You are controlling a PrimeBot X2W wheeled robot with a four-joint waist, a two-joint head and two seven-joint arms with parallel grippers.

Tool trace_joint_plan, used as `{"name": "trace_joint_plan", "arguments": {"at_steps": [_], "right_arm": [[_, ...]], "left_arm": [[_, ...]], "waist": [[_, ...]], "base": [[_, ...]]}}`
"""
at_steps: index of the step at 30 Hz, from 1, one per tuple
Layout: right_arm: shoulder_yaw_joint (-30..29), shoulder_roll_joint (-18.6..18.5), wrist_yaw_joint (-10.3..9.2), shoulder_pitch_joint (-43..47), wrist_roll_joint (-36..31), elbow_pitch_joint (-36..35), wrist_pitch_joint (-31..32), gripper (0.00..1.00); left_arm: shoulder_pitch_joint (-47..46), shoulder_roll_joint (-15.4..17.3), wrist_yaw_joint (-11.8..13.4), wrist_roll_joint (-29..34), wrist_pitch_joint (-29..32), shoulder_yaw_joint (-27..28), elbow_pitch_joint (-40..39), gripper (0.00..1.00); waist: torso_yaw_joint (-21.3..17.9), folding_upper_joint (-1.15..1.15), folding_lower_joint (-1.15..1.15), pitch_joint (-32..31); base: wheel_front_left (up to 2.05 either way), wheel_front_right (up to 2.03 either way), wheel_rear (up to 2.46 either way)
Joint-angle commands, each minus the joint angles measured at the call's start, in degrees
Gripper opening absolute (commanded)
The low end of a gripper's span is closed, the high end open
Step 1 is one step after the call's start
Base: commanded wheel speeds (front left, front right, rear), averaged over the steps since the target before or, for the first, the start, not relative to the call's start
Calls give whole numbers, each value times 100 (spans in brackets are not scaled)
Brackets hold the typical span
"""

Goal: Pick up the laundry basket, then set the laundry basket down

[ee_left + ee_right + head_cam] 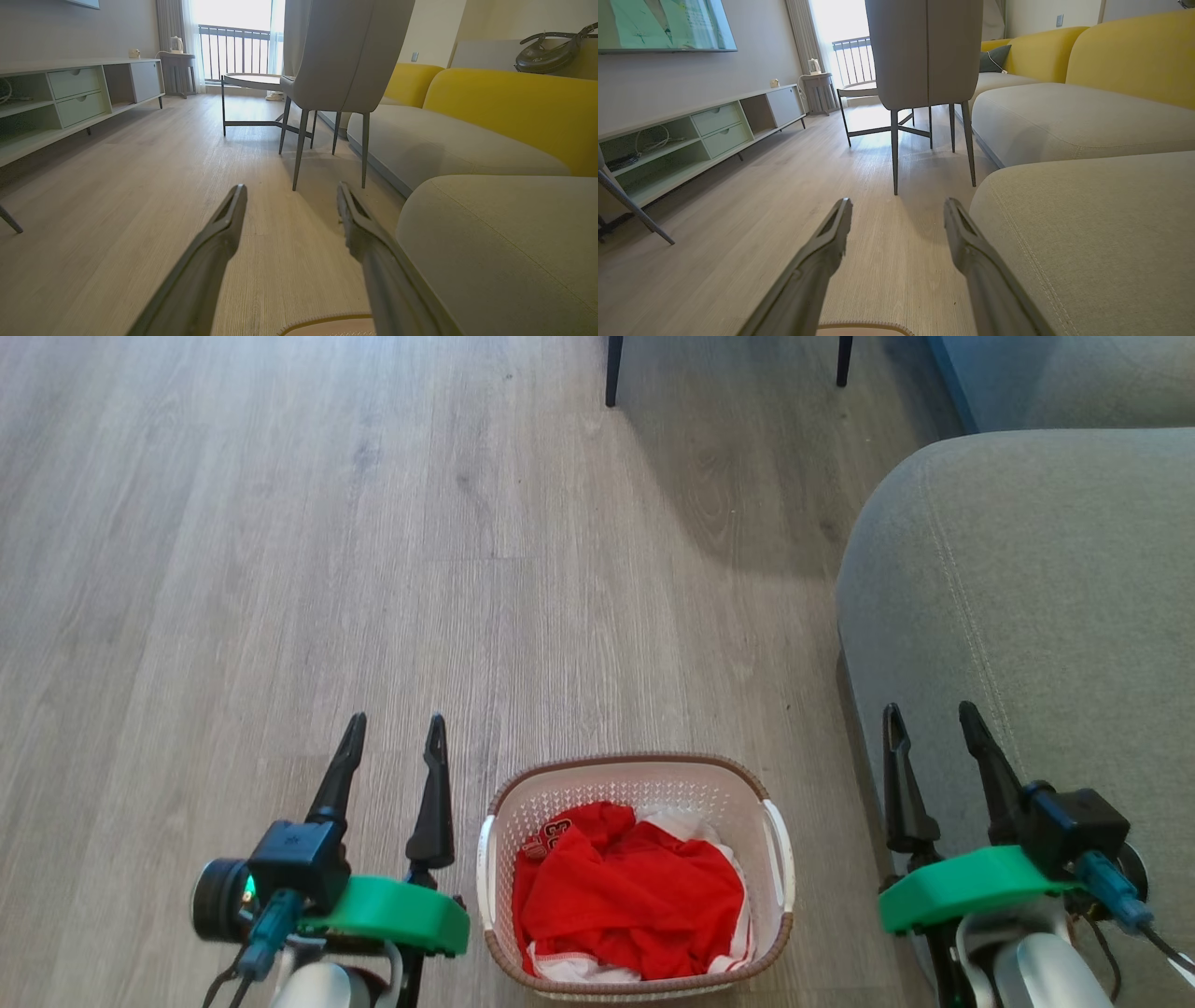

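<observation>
Floor [280,569] at six o'clock carries the laundry basket [625,760], red and white clothes inside. Left gripper [395,721] at eight, right gripper [930,709] at four: both spread wide, empty, flanking it without touching. Lift and set-down both remain. Sofa [1027,569] at two.

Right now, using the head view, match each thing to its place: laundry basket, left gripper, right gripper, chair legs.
Things:
1 laundry basket
2 left gripper
3 right gripper
4 chair legs

Places:
a at the edge of the grey sofa, jaws open
b top edge of the view
c on the floor between the grippers, red clothes inside
d over bare floor, left of the basket, jaws open

Pairs: 1-c; 2-d; 3-a; 4-b
</observation>
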Motion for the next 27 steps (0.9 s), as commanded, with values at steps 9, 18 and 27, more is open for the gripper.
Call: {"name": "trace_joint_plan", "arguments": {"at_steps": [9,18,27], "right_arm": [[164,0,40,-158,28,-185,-68,100],[177,0,40,-181,16,-192,-68,100],[216,1,40,-204,13,-174,-68,100]], "left_arm": [[-176,-20,-11,-43,-29,188,-103,100],[-199,-20,-50,-86,-29,163,-47,100],[-199,-20,-101,-252,-29,164,-22,100]], "waist": [[5,0,0,-2],[9,0,0,56],[-20,0,0,81]], "base": [[0,0,0],[0,0,0],[0,0,0]]}}
